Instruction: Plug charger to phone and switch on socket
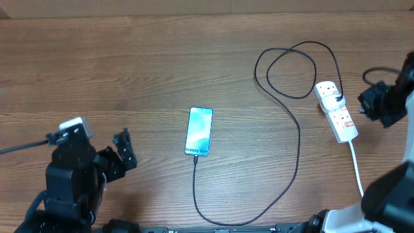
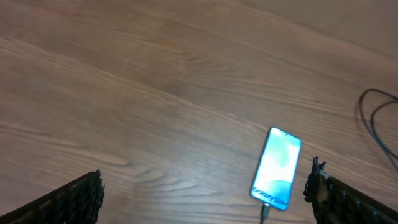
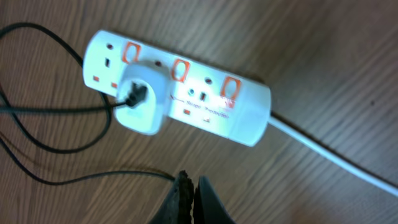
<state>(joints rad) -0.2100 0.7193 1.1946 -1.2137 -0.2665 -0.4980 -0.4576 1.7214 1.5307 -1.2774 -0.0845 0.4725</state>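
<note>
The phone [image 1: 198, 131] lies in the middle of the table with its blue screen lit; it also shows in the left wrist view [image 2: 277, 168]. The charger's thin black cable [image 1: 298, 139] runs from the phone's near end in a loop to a white adapter [image 1: 330, 97] plugged into the socket [image 1: 342, 121]. In the right wrist view the socket [image 3: 211, 106] shows red switches and the adapter [image 3: 140, 102]. My left gripper [image 2: 205, 193] is open and empty, left of the phone. My right gripper [image 3: 193, 186] is shut and empty, hovering beside the socket.
The socket's thick white cord [image 1: 357, 167] runs toward the table's front edge at the right. The black cable makes loose loops [image 1: 291, 68] behind the socket. The wooden table [image 1: 129, 65] fills the views.
</note>
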